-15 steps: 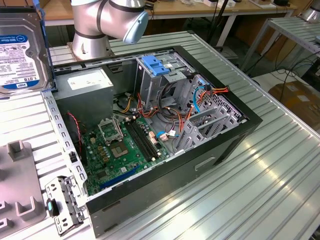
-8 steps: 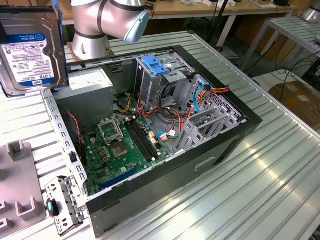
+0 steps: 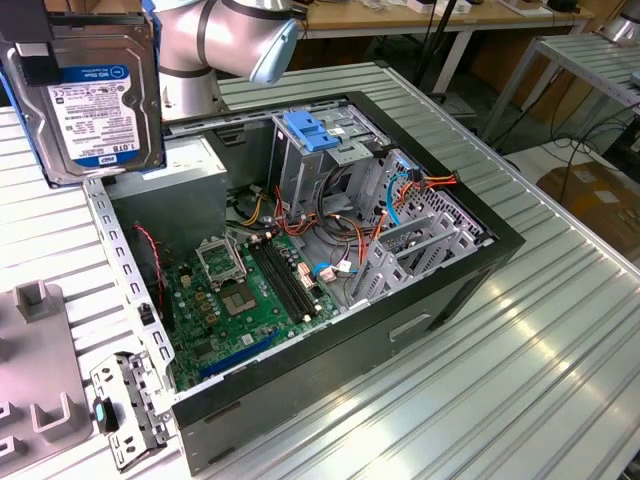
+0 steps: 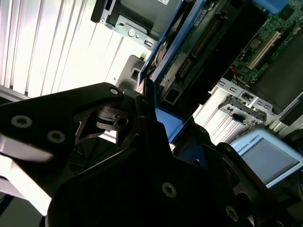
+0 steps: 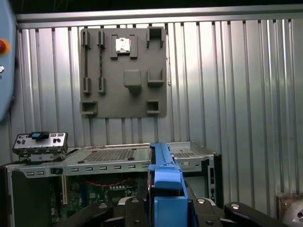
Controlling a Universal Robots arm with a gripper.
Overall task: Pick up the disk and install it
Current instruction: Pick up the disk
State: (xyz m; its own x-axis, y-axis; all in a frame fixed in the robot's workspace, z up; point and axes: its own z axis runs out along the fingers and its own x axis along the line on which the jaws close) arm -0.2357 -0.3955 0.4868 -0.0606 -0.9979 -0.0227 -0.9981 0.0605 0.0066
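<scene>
A ribbed metal table [image 3: 560,330] carries the open computer case [image 3: 400,330]. The disk [image 3: 100,100], silver-grey with a white label and a blue frame, hangs upright above one corner of the case. The gripper [image 5: 165,208] fingers clamp its frame.

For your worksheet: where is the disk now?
The disk sits aloft at the exterior view's left, near the computer case; the first wrist view shows the hand gripping it.

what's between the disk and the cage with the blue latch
In the exterior view, a grey metal box sits between the disk and the cage.
</scene>
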